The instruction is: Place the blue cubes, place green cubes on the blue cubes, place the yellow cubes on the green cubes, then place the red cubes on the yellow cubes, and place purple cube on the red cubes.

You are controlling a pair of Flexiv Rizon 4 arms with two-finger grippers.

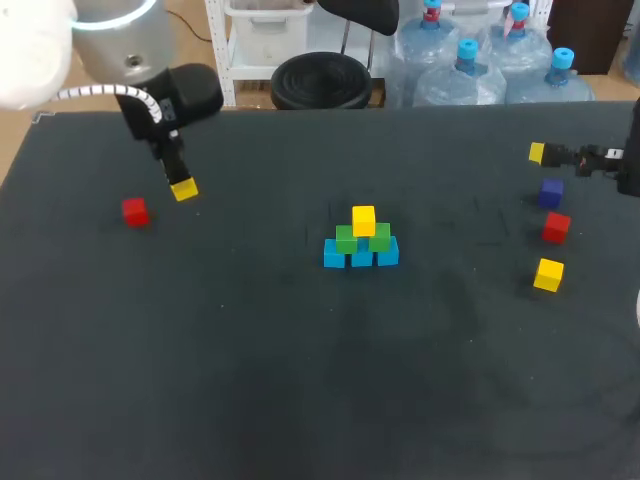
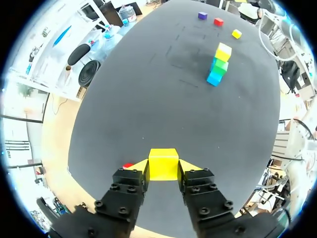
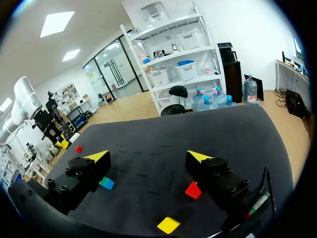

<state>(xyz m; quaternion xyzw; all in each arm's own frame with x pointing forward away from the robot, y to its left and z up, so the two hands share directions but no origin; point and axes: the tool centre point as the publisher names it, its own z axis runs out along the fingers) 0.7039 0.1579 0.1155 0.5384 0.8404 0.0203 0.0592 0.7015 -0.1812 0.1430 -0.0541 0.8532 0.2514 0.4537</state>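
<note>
Our left arm (image 1: 120,45), upper left, head view: silver housing, white coiled cable, black wrist. Left gripper (image 2: 163,166), right gripper (image 3: 148,157): black fingers, socket screws, yellow wedge tips.

Three blue cubes (image 1: 335,254) in the middle, with two green cubes (image 1: 346,238) on them. Three yellow cubes (image 1: 363,220): one atop the green, one far left, one near right. Two red cubes (image 1: 135,211), one left, one right. One purple cube (image 1: 550,193), far right.

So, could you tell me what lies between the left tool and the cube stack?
Nothing: the head view shows bare table between the left tool, holding a yellow cube, and the stack. The left wrist view agrees.
</note>
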